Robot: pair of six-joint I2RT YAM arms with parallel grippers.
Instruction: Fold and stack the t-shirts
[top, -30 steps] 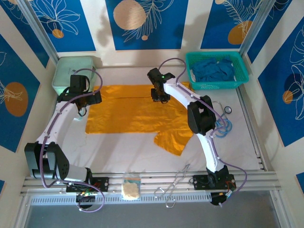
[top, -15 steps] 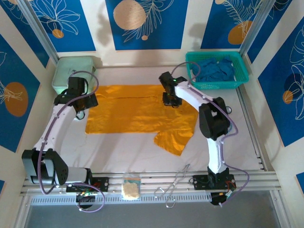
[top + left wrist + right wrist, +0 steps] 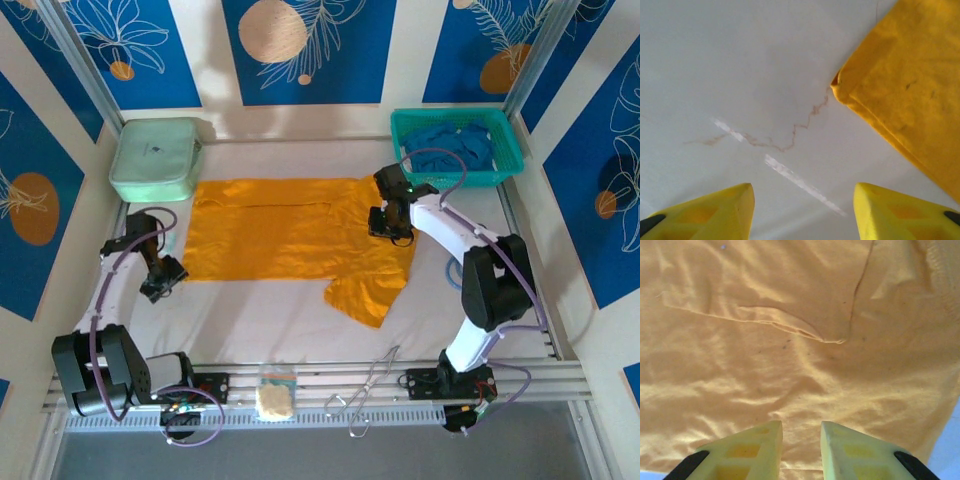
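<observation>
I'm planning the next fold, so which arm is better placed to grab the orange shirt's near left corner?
Left, probably. The left gripper is over bare table just beside that corner of the orange shirt, jaws apart and empty. The right gripper is over the shirt's right side.

mustard-orange t-shirt point(image 3: 290, 235) lies partly folded, flat mid-table; deep blue t-shirts point(image 3: 450, 148) crumpled in the teal basket point(image 3: 460, 179).

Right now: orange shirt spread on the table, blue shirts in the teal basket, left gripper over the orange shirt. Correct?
One error: the left gripper hangs over bare table beside the orange shirt's corner, as the left wrist view shows. The blue shirts are in the teal basket.
</observation>
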